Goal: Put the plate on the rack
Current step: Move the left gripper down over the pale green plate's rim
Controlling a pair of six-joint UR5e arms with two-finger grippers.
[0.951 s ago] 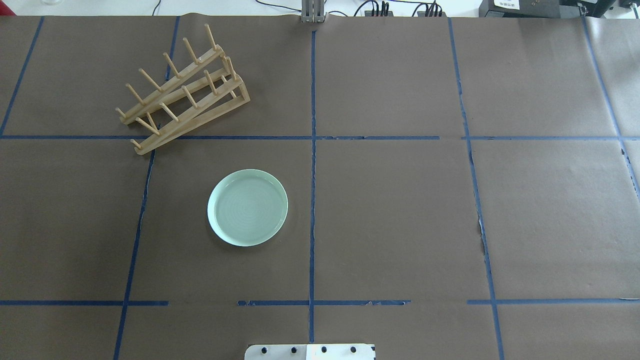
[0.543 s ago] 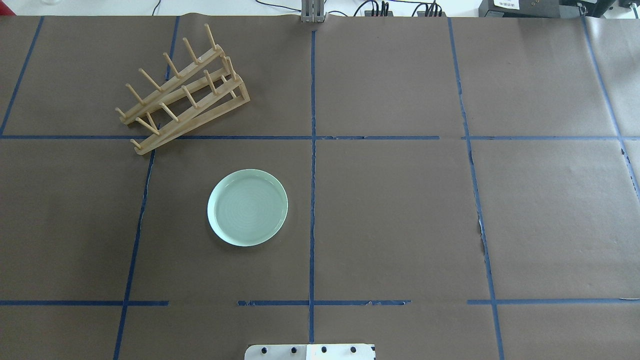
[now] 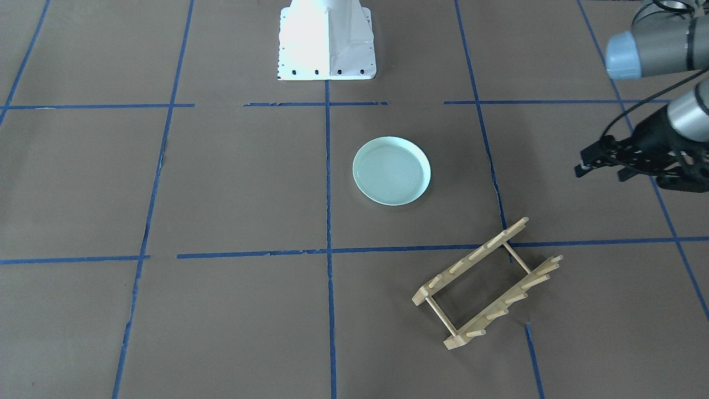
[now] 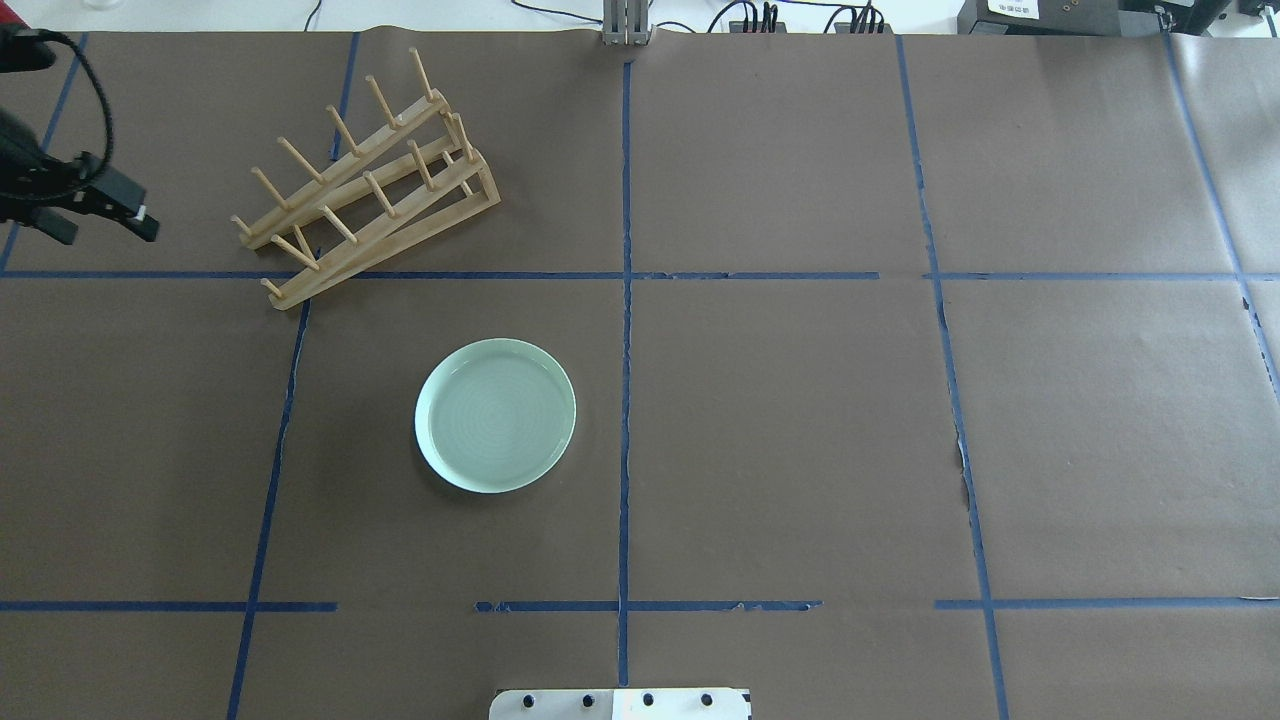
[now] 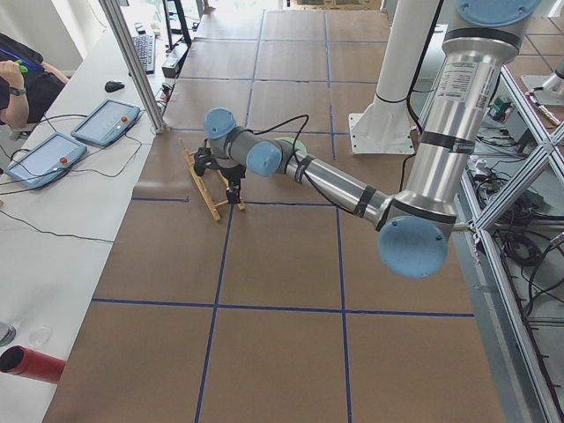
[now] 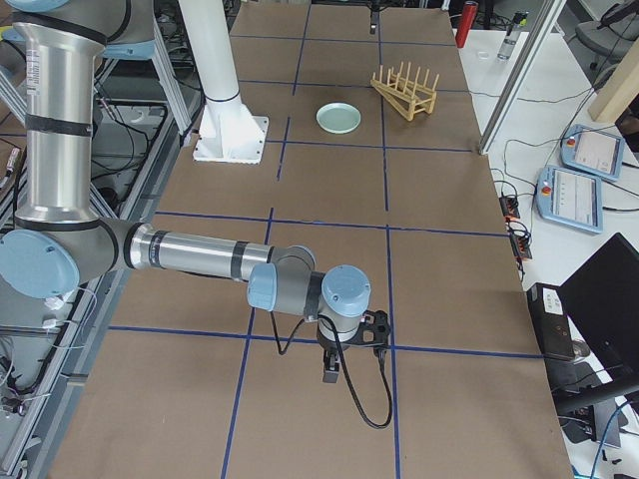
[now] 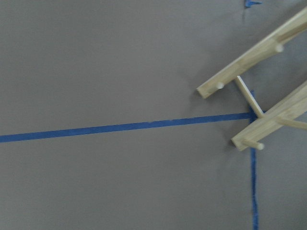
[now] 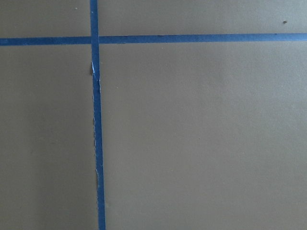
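The pale mint-green plate (image 4: 495,415) lies flat on the brown paper, left of the centre line; it also shows in the front view (image 3: 391,170). The light-wood rack (image 4: 365,180) stands behind it to the left, empty (image 3: 487,282). My left gripper (image 4: 103,228) has come in at the left edge, open and empty, left of the rack and apart from it (image 3: 601,173). The left wrist view shows the rack's end (image 7: 254,105). My right gripper (image 6: 334,371) shows only in the exterior right view, far from plate and rack; it is open and empty.
Blue tape lines (image 4: 625,300) divide the brown table cover into squares. The robot's white base (image 3: 327,39) stands at the near middle edge. Cables and boxes (image 4: 1050,15) sit beyond the far edge. The right wrist view shows only paper and tape.
My left gripper has entered the overhead view at the left edge, beside the rack. Plate and rack have not moved.
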